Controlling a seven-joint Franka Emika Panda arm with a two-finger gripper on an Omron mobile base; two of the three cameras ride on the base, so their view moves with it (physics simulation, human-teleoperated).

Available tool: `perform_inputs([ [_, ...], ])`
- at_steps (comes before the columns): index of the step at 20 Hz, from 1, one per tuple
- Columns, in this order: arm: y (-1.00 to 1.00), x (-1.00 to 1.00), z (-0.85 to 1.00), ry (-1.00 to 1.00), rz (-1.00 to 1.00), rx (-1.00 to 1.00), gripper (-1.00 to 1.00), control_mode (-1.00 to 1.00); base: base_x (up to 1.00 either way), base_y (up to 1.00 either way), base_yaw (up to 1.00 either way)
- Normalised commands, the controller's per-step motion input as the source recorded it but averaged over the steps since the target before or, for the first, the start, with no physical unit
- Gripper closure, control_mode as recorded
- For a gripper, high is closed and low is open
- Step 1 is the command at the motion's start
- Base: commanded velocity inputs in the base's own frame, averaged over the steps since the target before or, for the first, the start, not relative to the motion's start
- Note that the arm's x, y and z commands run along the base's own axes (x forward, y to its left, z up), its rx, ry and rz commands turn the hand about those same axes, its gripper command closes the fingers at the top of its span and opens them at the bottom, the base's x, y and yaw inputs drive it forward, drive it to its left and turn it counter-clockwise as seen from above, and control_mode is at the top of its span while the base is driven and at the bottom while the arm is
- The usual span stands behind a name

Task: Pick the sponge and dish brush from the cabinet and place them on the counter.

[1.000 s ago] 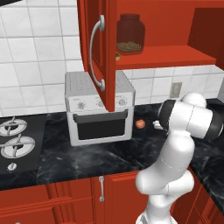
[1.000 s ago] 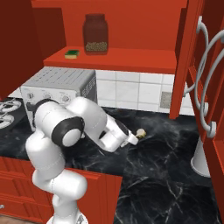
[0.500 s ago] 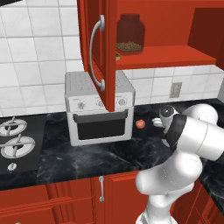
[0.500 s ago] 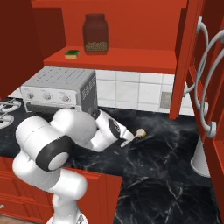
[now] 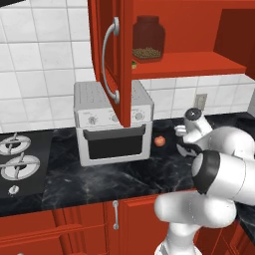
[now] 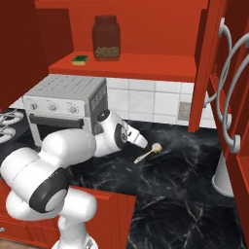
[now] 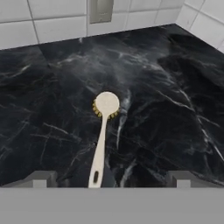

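Dish brush (image 7: pixel 101 138) lies flat on the black counter (image 7: pixel 175 109), free below the wide-open, empty gripper (image 7: pixel 109 178) tips; sponge (image 6: pixel 80 60) sits on the red cabinet (image 6: pixel 146 68) shelf beside a jar (image 6: pixel 106 38).

The counter (image 7: pixel 175 87) below the hand is glossy black marble with faint white veins. The dish brush (image 7: pixel 102 135) ahead looks like smooth cream plastic. The cabinet (image 6: pixel 146 44) is glossy red.

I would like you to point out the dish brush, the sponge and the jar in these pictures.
dish brush (image 7: pixel 106 104): hand view, on its round white head.
sponge (image 6: pixel 80 60): right base view, on its green top, on the cabinet shelf.
jar (image 6: pixel 106 38): right base view, on its dark glass body.
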Motion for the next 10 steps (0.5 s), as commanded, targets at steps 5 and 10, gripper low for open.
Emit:
perform_inputs([
  [5,0.08,-0.19,0.41,-0.01,0.01,0.04,-1.00,-1.00,0.00,0.00,0.00],
  [10,0.12,-0.28,0.30,-0.09,0.01,0.09,-1.00,-1.00,0.00,0.00,0.00],
])
